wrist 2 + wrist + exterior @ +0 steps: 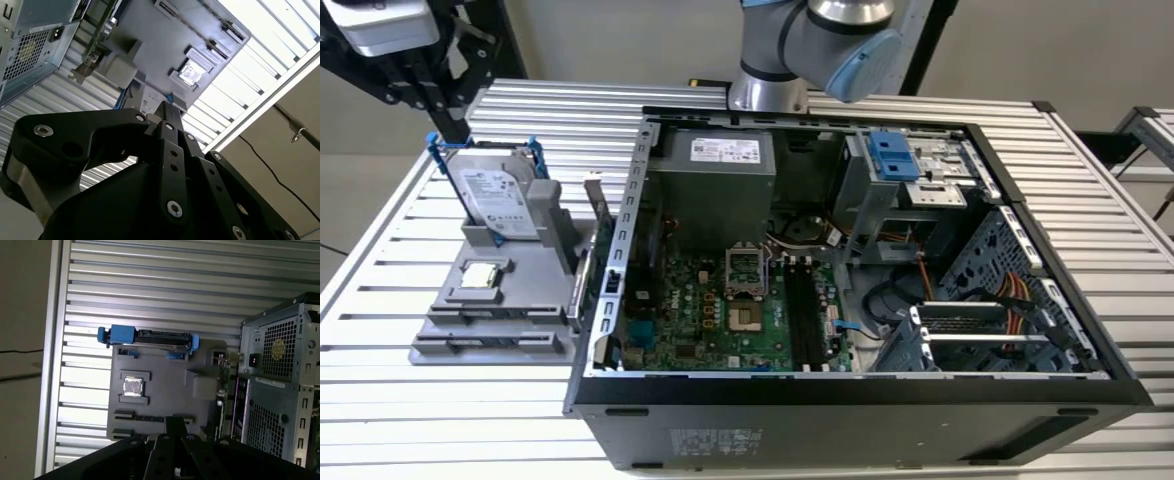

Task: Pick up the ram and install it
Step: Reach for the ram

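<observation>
Gripper [168,109]: fingers pressed together, holding nothing, above the gray fixture [447,300].
Ram [147,416]: on edge in a fixture slot, at 6 o'clock of the CPU chip [480,275] in the exterior view.

Arm [821,40] cut off at exterior view's top edge.

arm [781,50]: silver, blue joint cap | jaws: black, silver screws
</observation>
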Motion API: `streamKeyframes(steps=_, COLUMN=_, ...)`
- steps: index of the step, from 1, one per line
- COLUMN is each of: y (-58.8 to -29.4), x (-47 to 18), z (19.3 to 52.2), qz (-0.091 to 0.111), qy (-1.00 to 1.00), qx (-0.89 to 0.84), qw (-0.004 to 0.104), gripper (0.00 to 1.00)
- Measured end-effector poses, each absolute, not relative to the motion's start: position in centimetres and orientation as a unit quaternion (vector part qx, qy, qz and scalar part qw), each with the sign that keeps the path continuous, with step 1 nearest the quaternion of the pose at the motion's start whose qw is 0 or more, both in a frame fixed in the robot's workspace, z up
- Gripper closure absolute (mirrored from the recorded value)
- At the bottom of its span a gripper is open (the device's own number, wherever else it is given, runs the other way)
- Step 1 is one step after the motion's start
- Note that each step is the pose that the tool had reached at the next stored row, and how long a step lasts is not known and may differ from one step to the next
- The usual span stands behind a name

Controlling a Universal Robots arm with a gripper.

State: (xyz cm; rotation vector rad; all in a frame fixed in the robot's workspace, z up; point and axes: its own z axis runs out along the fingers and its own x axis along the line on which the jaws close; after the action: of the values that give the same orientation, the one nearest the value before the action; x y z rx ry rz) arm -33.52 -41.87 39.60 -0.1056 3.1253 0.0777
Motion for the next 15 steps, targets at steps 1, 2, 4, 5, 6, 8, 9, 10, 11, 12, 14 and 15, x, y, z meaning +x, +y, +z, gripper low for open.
streamKeyframes(steps=1, y=-41.9, x=-33.6, z=39.6, qz=0.025, qy=0.999, qx=-0.034, qw=0.007, gripper=1.0)
streamKeyframes(steps=2, y=-42.0, x=-33.6, z=39.6, qz=0.025, qy=0.999, qx=-0.034, qw=0.007, gripper=1.0)
streamKeyframes(steps=4, y=-42.2, x=-33.7, z=39.6, qz=0.025, qy=0.999, qx=-0.034, qw=0.007, gripper=1.0)
streamKeyframes(steps=5, y=-42.2, x=-33.8, z=39.6, qz=0.025, qy=0.999, qx=-0.034, qw=0.007, gripper=1.0)
streamKeyframes(steps=6, y=-42.3, x=-33.8, z=39.6, qz=0.025, qy=0.999, qx=-0.034, qw=0.007, gripper=1.0)
streamKeyframes(steps=8, y=-42.5, x=-33.9, z=39.6, qz=0.025, qy=0.999, qx=-0.034, qw=0.007, gripper=1.0)
streamKeyframes(steps=9, y=-42.5, x=-33.9, z=39.6, qz=0.025, qy=0.999, qx=-0.034, qw=0.007, gripper=1.0)
streamKeyframes(steps=10, y=-42.6, x=-34.0, z=39.6, qz=0.025, qy=0.999, qx=-0.034, qw=0.007, gripper=1.0)
streamKeyframes(steps=11, y=-42.7, x=-34.0, z=39.6, qz=0.025, qy=0.999, qx=-0.034, qw=0.007, gripper=1.0)
streamKeyframes(steps=12, y=-42.7, x=-34.1, z=39.6, qz=0.025, qy=0.999, qx=-0.034, qw=0.007, gripper=1.0)
streamKeyframes(steps=14, y=-42.9, x=-34.1, z=39.5, qz=0.025, qy=0.999, qx=-0.034, qw=0.007, gripper=1.0)
streamKeyframes(steps=15, y=-43.0, x=-34.2, z=39.5, qz=0.025, qy=0.999, qx=-0.034, qw=0.007, gripper=1.0)
